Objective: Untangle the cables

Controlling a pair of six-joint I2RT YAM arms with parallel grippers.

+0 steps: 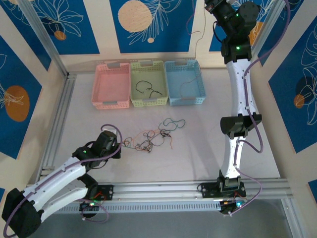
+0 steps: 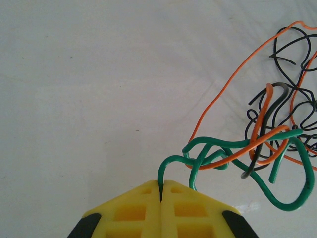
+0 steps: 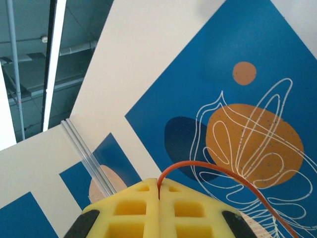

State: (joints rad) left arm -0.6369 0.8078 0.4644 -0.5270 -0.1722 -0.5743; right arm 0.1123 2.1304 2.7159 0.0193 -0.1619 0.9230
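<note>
Since the knot needs an anchor, left gripper (image 2: 161, 186) is clamped on the green cable (image 2: 278, 166), tangle (image 2: 285, 131) just ahead-right of its tips. Right gripper (image 3: 158, 184), high up, is pinched on an orange cable (image 3: 193, 163) arcing right from its tips, probably to lift it clear.

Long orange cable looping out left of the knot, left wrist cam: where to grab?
Grip the orange cable mid-arc, where it lies alone on the bare table. Come straight down, jaws across the wire. Lower down it weaves through the green cable, so a pinch there would likely catch both.
</note>
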